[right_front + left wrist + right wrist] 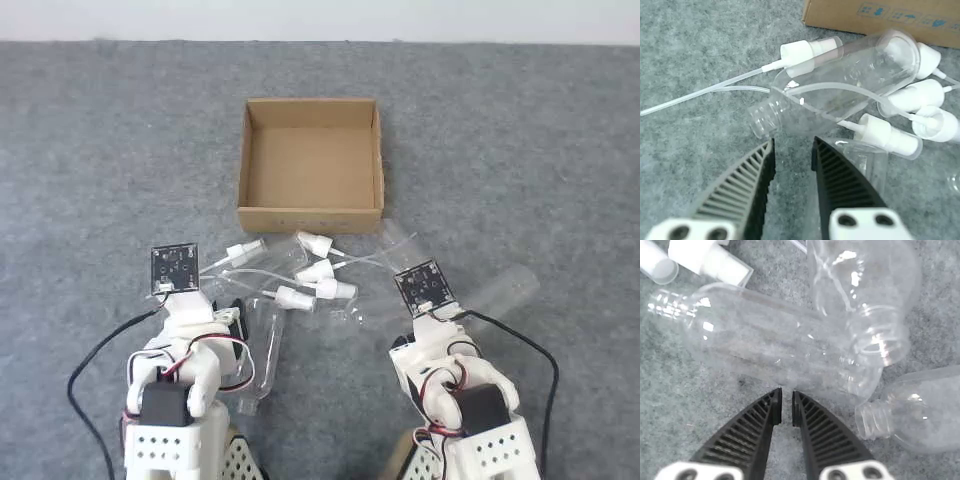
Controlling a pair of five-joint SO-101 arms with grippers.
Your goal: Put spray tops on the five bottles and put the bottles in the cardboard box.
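The nearest clear plastic bottle (840, 85) lies on its side, uncapped, just ahead of the left gripper (792, 144). Its long axis runs from the gripper toward the brown cardboard box (310, 215), with the open threaded neck facing the jaws and the base toward the box. The jaws stand apart with nothing between them, so the step in hand looks like the first pick-up. To do it well, I would close across the body a little behind the neck, square to the long axis, leaving the mouth free. The smooth round wall may roll or slip if pinched off-centre.

In the high view the white spray tops (318, 270), each with a thin dip tube, lie tangled mid-frame. They sit just below the box at upper centre, all on grey carpet (540, 150). The right gripper (786, 396), its jaws all but together on nothing, hangs over more clear uncapped bottles (765, 340) lying against one another. As far as I can tell, no bottle has a top or sits in the box yet.
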